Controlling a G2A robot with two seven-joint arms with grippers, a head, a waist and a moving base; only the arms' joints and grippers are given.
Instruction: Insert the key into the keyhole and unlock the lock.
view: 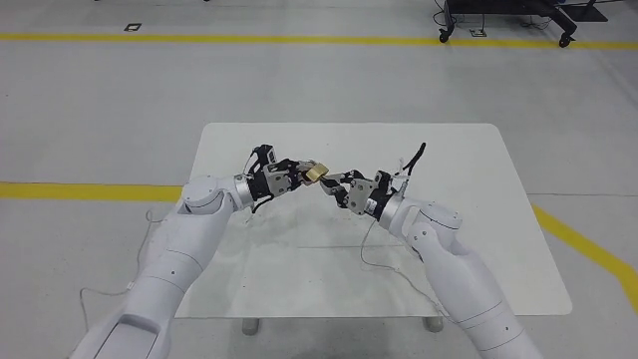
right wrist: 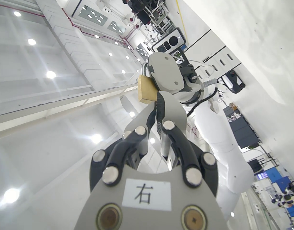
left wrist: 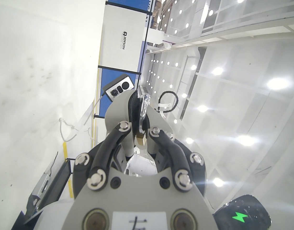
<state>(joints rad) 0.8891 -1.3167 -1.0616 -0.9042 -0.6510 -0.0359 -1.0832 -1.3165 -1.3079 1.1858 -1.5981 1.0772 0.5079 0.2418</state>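
Left pincer [left wrist: 139,107] clenches the hard, smooth brass lock [right wrist: 146,90] by its thin metal shackle; right pincer [right wrist: 158,103] is closed, probably pinching the thin key.

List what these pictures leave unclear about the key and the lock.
The key: right wrist view, the pinched fingers of the right gripper hide whatever they hold.
The keyhole: right wrist view, the end face of the lock at those fingertips is turned from the camera; top view, too small.
The shackle: right wrist view, partly covered by a finger of the left gripper; latched or released is unclear.
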